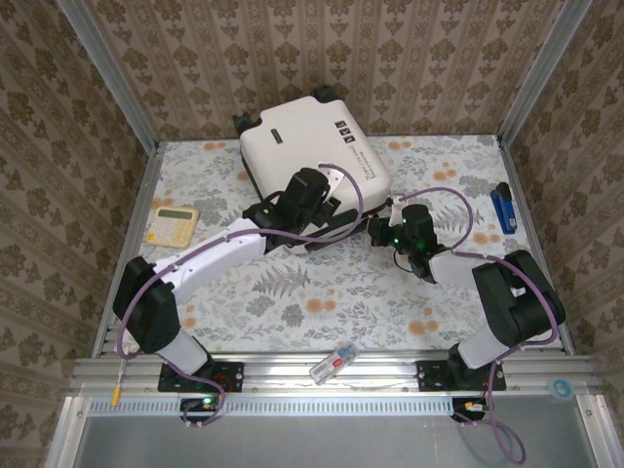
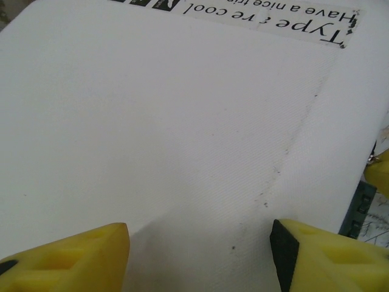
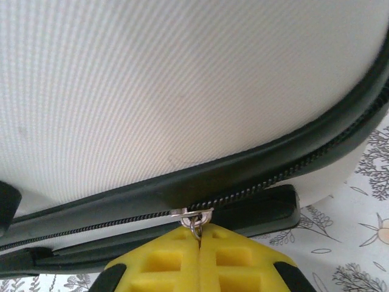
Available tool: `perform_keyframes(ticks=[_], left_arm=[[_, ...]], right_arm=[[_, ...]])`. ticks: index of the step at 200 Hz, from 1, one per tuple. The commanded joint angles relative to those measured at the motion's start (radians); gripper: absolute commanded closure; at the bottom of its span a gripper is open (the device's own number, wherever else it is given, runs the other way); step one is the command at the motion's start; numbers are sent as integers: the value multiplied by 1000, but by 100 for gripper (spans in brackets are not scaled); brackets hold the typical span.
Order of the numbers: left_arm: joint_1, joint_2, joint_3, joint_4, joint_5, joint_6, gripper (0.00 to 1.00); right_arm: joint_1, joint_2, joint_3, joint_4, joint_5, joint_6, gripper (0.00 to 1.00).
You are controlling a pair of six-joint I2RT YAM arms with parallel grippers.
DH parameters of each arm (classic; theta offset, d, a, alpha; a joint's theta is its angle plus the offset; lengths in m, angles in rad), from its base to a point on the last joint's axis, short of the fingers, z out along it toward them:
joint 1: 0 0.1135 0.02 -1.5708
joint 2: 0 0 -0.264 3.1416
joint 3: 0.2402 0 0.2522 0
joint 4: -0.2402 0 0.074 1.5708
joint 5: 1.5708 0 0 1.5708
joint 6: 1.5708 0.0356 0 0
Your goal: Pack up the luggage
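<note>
Plainly, we saw the luggage [image 1: 302, 146] lying flat at the far middle of the table [image 1: 322, 302] (white shell up). Our left gripper [image 2: 200, 246] hovered over its shell, jaws apart, while our right gripper [image 3: 199, 252] pinched the zipper pull [image 3: 196, 220] on its near edge.

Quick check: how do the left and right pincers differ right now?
The left pincer stands open, fingers apart with nothing between them; the right pincer is shut on the zipper pull. The left faces the broad white top of the luggage; the right sits at its black zipper seam along the edge. Both have yellow fingers and work on the same luggage.
</note>
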Motion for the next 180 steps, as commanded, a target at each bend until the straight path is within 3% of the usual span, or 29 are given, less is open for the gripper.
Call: perform_keyframes(ticks=[1, 33, 103, 125, 180], left_arm=[[8, 38, 138, -105, -12, 33, 28], [0, 212, 432, -173, 13, 8, 21], [10, 740, 1226, -542, -99, -52, 15], [12, 804, 1290, -522, -120, -77, 12], [0, 820, 1206, -397, -128, -111, 11]], right_arm=[[33, -26, -14, 76, -2, -30, 100], [47, -11, -12, 82, -8, -21, 100], [56, -13, -15, 81, -9, -14, 100], [56, -13, -14, 79, -15, -15, 100], [66, -27, -25, 78, -14, -13, 100]])
